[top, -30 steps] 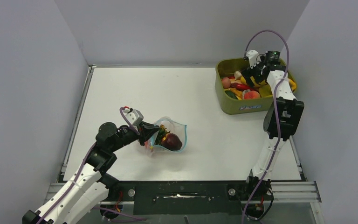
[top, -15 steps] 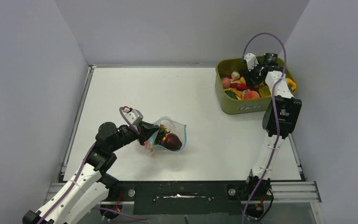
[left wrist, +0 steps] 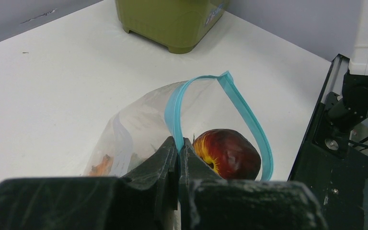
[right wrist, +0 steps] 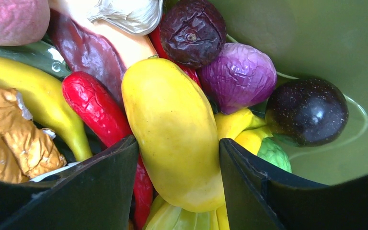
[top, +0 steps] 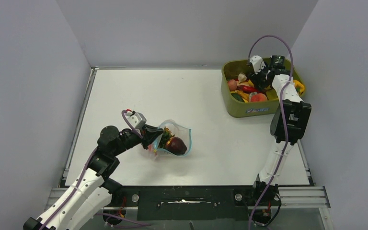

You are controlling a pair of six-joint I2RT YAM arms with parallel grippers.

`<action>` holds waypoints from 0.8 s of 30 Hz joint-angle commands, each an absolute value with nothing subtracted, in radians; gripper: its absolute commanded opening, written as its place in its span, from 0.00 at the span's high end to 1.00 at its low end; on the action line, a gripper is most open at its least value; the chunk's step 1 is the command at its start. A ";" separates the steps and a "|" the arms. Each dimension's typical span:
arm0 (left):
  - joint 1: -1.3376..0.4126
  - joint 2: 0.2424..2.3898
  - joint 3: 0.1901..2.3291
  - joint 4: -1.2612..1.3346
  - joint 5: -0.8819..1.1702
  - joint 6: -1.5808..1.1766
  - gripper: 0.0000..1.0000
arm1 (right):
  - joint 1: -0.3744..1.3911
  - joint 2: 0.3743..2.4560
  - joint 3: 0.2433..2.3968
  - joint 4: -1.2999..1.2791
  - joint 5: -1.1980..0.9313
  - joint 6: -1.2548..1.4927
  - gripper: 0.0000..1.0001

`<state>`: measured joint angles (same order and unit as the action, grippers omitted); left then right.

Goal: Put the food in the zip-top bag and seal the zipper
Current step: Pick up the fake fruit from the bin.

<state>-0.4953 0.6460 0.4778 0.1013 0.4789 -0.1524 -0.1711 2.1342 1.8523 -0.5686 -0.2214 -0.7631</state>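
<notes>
While astride yellow piece (right wrist: 175, 134), right claw (right wrist: 177, 146); chilli (right wrist: 96, 108), onion (right wrist: 239, 76) alongside

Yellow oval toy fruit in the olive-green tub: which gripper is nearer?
Right. The right gripper straddles the yellow oval toy fruit inside the olive-green tub; the left gripper is across the table, pinching the clear zip-top bag.

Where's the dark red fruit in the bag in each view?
Top external: dark red fruit left of centre, inside the zip-top bag.
Left wrist: lower centre, right of the left gripper.
Right wrist: not in it.
Shared landmark: olive-green tub, top edge in left wrist.
</notes>
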 commanded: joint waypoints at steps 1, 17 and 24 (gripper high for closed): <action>-0.488 0.631 0.479 0.136 0.511 -0.155 1.00 | -0.161 2.004 1.810 -0.487 -0.185 -0.760 0.72; -0.468 0.631 0.473 0.161 0.523 -0.173 1.00 | -0.123 1.813 1.642 -0.399 -0.151 -0.638 0.72; -0.469 0.627 0.471 0.186 0.507 -0.189 1.00 | -0.063 1.684 1.558 -0.386 -0.112 -0.574 0.72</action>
<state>-0.4747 0.6312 0.4618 0.1177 0.4873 -0.1719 -0.0959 1.8053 1.5738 -0.4545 -0.1429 -0.6342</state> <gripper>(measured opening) 0.014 0.573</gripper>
